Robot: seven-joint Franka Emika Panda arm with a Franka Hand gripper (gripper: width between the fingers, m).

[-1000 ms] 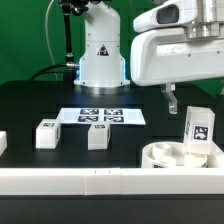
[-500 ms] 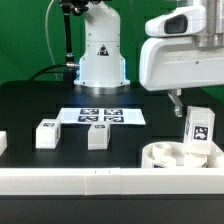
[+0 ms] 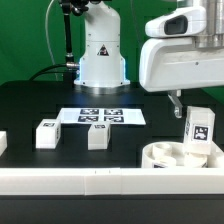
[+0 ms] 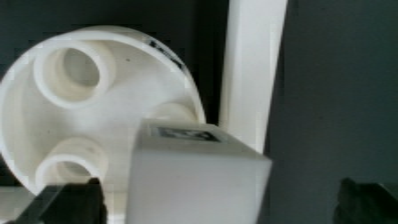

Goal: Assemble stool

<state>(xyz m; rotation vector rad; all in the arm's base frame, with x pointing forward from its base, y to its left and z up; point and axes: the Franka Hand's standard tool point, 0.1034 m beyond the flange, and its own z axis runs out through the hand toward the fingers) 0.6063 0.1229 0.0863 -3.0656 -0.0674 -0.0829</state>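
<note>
The round white stool seat [image 3: 170, 156] lies at the exterior view's right front. One tagged white leg [image 3: 198, 126] stands upright in it. Two more legs [image 3: 46, 133] [image 3: 97, 135] lie loose on the black table. My gripper [image 3: 192, 100] hangs open just above the upright leg, holding nothing. In the wrist view the seat [image 4: 89, 110] shows two sockets. The leg [image 4: 196, 175] sits between my dark fingertips [image 4: 63, 200], with gaps on both sides.
The marker board [image 3: 100, 116] lies mid-table before the robot base [image 3: 100, 55]. A long white rail [image 3: 100, 182] runs along the front edge and also shows in the wrist view [image 4: 258, 60] beside the seat. A small white piece [image 3: 3, 142] sits at the left edge.
The gripper moved towards the exterior view's right, over the upright leg. The legs and the seat have not moved.
</note>
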